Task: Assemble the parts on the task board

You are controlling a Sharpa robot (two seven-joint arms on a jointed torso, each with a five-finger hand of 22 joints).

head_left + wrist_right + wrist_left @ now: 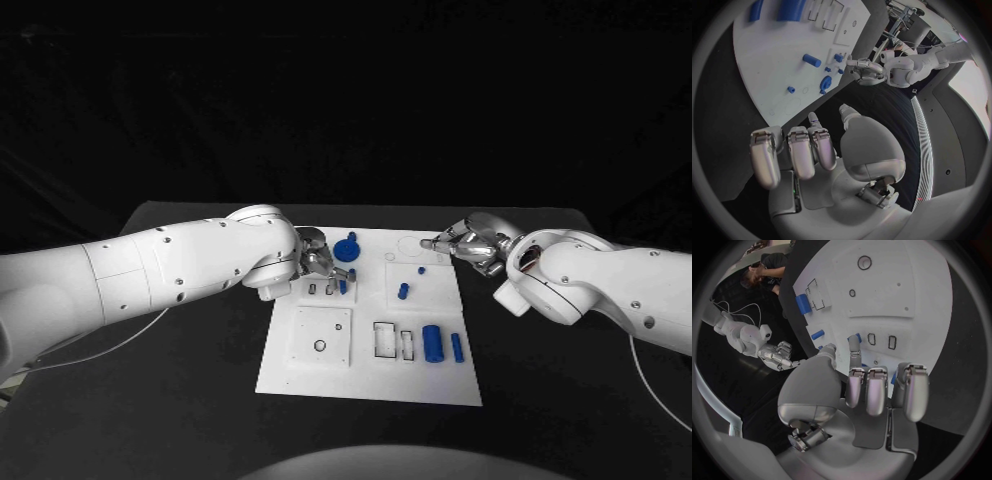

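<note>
In the head view the white board (368,345) lies in the middle of the black tabletop (173,420), a little below the frame's centre. The left hand (325,262) comes in from the left and hangs over the board's upper left part, just beside a round blue piece (346,248) near the board's top edge. In the left wrist view its fingers (867,390) are partly curled and closed, and nothing sits between them, so the hand is empty.

The right hand (469,245) comes in from the right and sits at the board's upper right corner, partly over the tabletop. In the right wrist view its fingers (798,150) are likewise bent and closed, with nothing in them: empty as well.

On the board, a small blue peg (405,292) lies right of centre, with a tiny blue stud (421,270) just above it. In the lower right part a thick blue cylinder (433,343) lies lengthwise, with a thin blue rod (457,347) just to its right and two rectangular outlined slots (385,340) to its left. A square raised plate (320,336) in the lower left part carries a black ring (319,346). Two small dark slots (313,288) sit below the left hand, with a small blue piece (343,286) beside them, partly hidden by the fingers.
</note>
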